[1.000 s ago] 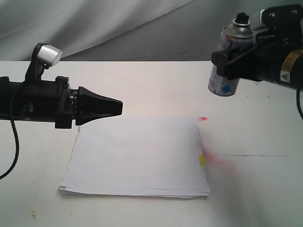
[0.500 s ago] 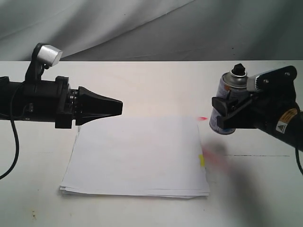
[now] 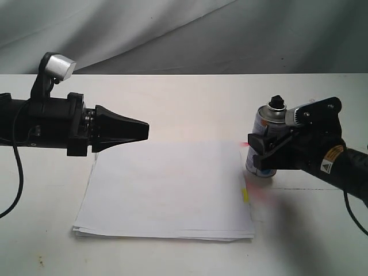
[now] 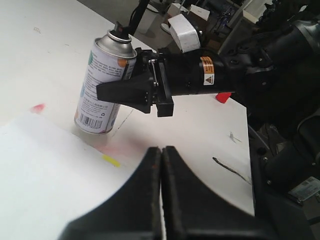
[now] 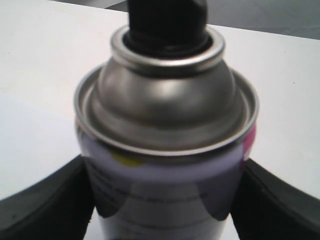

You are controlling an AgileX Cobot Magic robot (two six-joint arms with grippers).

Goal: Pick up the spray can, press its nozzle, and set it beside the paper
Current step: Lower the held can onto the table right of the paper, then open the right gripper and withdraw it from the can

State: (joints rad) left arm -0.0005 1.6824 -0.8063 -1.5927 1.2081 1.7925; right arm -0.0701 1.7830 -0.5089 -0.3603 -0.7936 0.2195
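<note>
Far left of the exterior view, the left gripper (image 3: pixel 144 131) hangs in the air over the upper left corner of the paper (image 3: pixel 167 190). Its arm is cut off by the frame edge. The fingers are pressed flat together with nothing between them, and the left wrist view shows the same tight seam.

The paper lies flat on the white table (image 3: pixel 190 98) in the middle of the frame. How many sheets are in the stack is hard to tell. A small yellow tab (image 3: pixel 245 195) sits on its right edge, with a blurry pink smudge (image 3: pixel 260 193) just past it.

Right of that edge, just beside the paper, the spray can (image 3: pixel 265 122) stands upright with its black nozzle (image 3: pixel 277 102) on top. The right gripper (image 3: pixel 263 154) is clamped around the can's middle and hides most of the label. In the left wrist view the base looks down on the table.

The right wrist view is nearly all can. The nozzle top and the base are both cut off, with a dark finger (image 5: pixel 45 200) on each side.
</note>
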